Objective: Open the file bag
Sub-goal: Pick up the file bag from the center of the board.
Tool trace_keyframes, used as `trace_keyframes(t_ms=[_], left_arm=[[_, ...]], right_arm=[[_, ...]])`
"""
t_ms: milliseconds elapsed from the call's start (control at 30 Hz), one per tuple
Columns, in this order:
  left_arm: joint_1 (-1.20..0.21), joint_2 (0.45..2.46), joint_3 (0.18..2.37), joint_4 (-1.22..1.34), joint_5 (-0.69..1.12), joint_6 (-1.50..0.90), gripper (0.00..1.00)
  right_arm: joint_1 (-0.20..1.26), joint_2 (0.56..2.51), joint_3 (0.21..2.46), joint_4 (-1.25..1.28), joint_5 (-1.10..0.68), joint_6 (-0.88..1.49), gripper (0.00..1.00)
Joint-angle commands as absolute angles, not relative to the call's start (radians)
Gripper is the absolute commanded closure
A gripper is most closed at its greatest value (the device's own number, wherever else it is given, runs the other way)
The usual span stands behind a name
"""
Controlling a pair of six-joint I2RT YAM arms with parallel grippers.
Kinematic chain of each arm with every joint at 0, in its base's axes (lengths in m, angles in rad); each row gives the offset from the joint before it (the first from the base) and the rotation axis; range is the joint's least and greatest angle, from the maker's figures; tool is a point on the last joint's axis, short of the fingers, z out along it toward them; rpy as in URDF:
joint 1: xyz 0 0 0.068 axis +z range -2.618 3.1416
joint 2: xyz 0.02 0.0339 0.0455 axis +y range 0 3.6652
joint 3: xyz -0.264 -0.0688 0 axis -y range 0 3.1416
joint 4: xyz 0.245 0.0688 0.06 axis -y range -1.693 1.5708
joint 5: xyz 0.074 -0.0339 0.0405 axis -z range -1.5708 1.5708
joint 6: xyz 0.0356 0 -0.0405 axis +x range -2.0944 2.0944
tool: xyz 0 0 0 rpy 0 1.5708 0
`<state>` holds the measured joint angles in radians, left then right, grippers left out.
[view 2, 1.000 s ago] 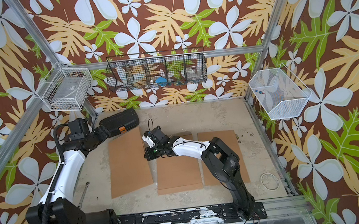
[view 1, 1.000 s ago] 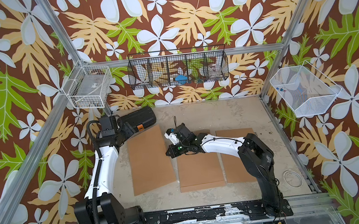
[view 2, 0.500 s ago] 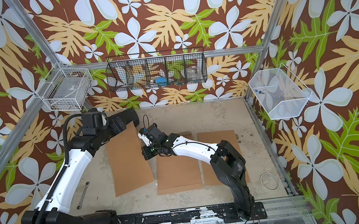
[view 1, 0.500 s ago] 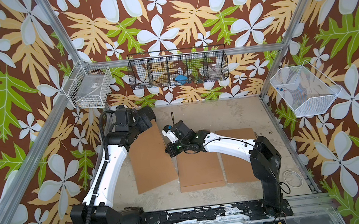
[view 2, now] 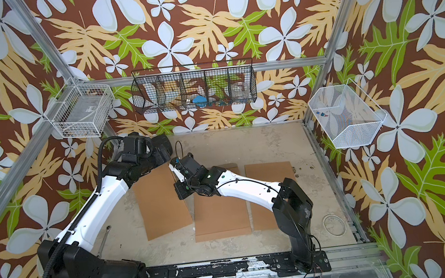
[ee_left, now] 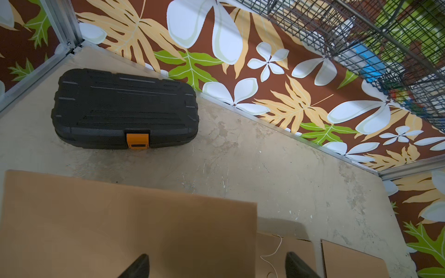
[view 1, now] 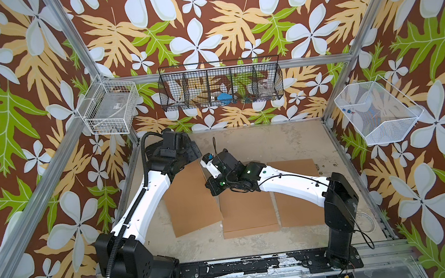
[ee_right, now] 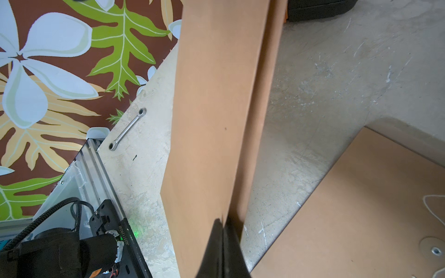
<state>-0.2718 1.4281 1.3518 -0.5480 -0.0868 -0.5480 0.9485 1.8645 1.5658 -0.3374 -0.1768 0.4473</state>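
- Two brown layers seem to show at the edge of the file bag [ee_right: 212,120], where the right gripper [ee_right: 222,223] has its jaws clamped together on the sheet. I judge the opening barely begun, the mouth hardly parted.
- Left gripper [ee_left: 216,264] hangs with its jaws wide apart and empty above the bag's end nearest the black case [ee_left: 125,113].
- Bag lies just beside the case, toward the arm bases; spreading the layers is left.
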Motion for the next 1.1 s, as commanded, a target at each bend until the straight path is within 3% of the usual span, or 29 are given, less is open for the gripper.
trace_keyframes(t_ms=[0, 367, 867, 1067], left_arm=[[-0.279, 1.444, 1.372, -0.540, -0.104, -0.554, 0.11], [-0.297, 1.474, 1.407, -0.550, -0.110, -0.547, 0.47], [-0.298, 1.482, 1.423, -0.553, -0.119, -0.545, 0.84], [-0.298, 1.479, 1.437, -0.558, -0.132, -0.542, 0.95]], right_arm=[[0.952, 1.855, 1.575, -0.345, -0.140, 0.427, 1.00], [0.953, 1.857, 1.596, -0.345, -0.130, 0.415, 1.00], [0.955, 1.861, 1.609, -0.349, -0.123, 0.408, 1.00], [0.957, 1.873, 1.618, -0.352, -0.139, 0.414, 0.89]])
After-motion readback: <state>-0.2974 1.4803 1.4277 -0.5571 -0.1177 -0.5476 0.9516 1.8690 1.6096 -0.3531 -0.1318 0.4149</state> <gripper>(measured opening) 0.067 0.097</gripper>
